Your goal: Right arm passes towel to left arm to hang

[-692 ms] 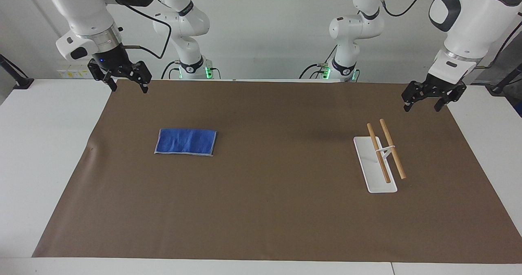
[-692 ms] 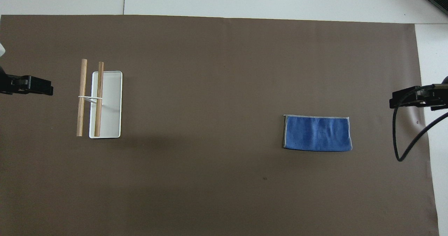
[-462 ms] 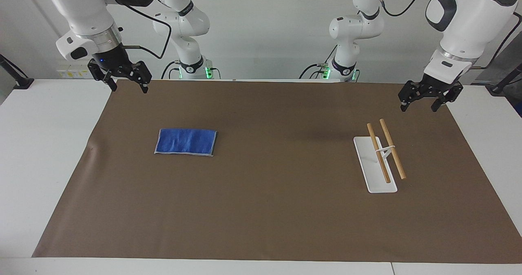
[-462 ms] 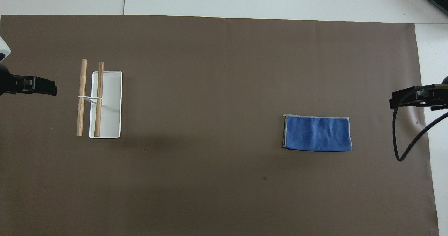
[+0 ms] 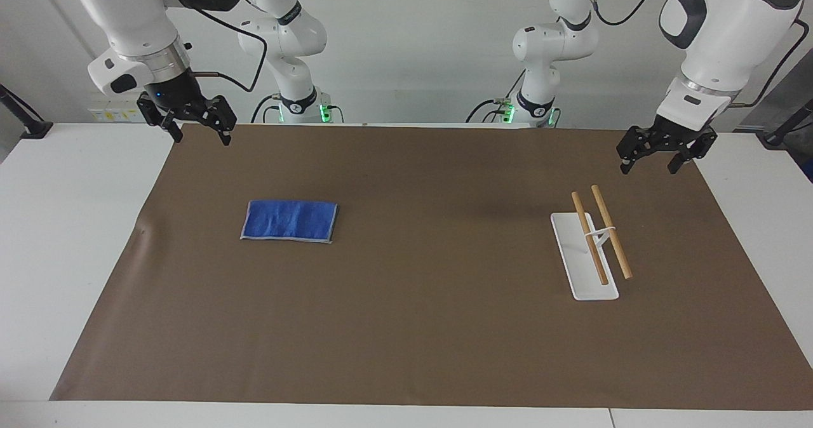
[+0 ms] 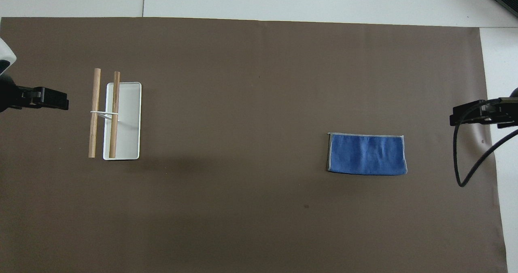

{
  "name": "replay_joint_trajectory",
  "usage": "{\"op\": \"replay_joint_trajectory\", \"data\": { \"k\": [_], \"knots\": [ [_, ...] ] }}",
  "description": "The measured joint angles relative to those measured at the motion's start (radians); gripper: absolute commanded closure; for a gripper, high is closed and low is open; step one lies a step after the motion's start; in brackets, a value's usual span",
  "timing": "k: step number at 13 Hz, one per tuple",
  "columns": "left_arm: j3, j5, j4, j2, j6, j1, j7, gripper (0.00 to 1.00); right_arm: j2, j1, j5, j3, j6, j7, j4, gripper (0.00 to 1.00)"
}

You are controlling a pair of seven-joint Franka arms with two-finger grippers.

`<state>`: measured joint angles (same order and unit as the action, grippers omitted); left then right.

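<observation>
Towel (image 5: pixel 289 221) lies flat on brown mat (image 5: pixel 406 326), toward right arm's end; nothing touching it. Right gripper (image 5: pixel 188 122) in air over mat's right edge, fingers apart, empty. Left gripper (image 5: pixel 660 151) over mat's edge near rack (image 5: pixel 594 244), fingers apart, empty; overhead view cuts both off.

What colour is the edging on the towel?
Pale grey, round a blue towel lying flat on the brown mat; it shows best in the overhead view.
</observation>
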<state>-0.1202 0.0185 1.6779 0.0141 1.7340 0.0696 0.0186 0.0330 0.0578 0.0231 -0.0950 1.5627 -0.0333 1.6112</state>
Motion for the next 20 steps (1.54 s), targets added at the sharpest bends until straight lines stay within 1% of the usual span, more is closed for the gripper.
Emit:
{"op": "replay_joint_trajectory", "data": {
  "k": [12, 14, 18, 20],
  "knots": [
    [0.008, 0.000, 0.000, 0.000, -0.001, 0.002, -0.003, 0.00, 0.002, 0.000, 0.000, 0.000, 0.012, 0.000, 0.023, 0.00],
    [0.017, 0.000, 0.000, 0.000, -0.001, 0.005, -0.003, 0.00, 0.018, 0.001, 0.000, 0.000, 0.101, 0.000, 0.085, 0.00],
    [0.020, 0.000, 0.000, 0.000, -0.001, 0.005, -0.003, 0.00, 0.039, 0.005, 0.000, 0.004, 0.289, 0.000, 0.262, 0.00],
    [0.020, 0.000, 0.000, 0.000, -0.001, 0.005, -0.003, 0.00, 0.032, 0.006, 0.000, 0.005, 0.428, 0.000, 0.370, 0.00]
  ]
}}
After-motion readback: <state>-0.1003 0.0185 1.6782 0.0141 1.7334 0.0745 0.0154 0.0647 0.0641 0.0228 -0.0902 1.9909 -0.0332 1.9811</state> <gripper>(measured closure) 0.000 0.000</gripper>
